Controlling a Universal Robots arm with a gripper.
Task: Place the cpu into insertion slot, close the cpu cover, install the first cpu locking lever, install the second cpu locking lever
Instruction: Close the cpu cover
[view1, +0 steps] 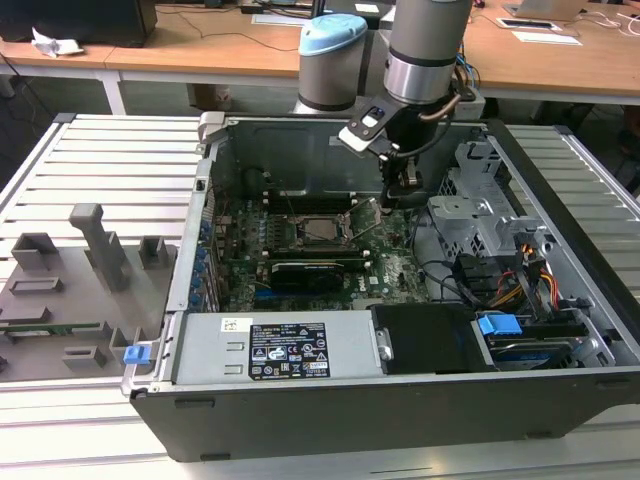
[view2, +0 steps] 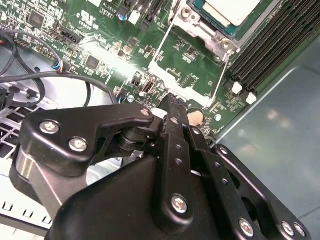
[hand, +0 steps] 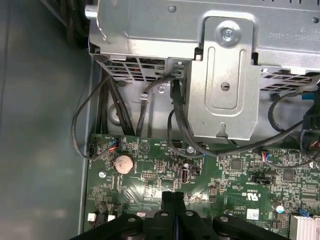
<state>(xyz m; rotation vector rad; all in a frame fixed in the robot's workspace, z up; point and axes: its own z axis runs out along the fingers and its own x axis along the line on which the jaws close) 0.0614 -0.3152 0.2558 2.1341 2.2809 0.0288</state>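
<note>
Silvery cpu (view2: 232, 10) in insertion slot (view2: 212, 37), closed fingers (view2: 171, 103) near

Count of parts. One robot arm (view1: 430, 45) with one gripper (view1: 405, 190). One open computer case (view1: 330, 420) holding one green circuit board (view1: 390, 275) and one cpu (view1: 322, 228).

Two blue clips: one clip (view1: 137, 353) at the exterior view's lower left, one clip (view1: 499, 325) at its lower right.

One coin battery (hand: 123, 161) in the first wrist view.

Two thin wire levers in the second wrist view: one lever (view2: 163, 37), a second lever (view2: 221, 75).
</note>
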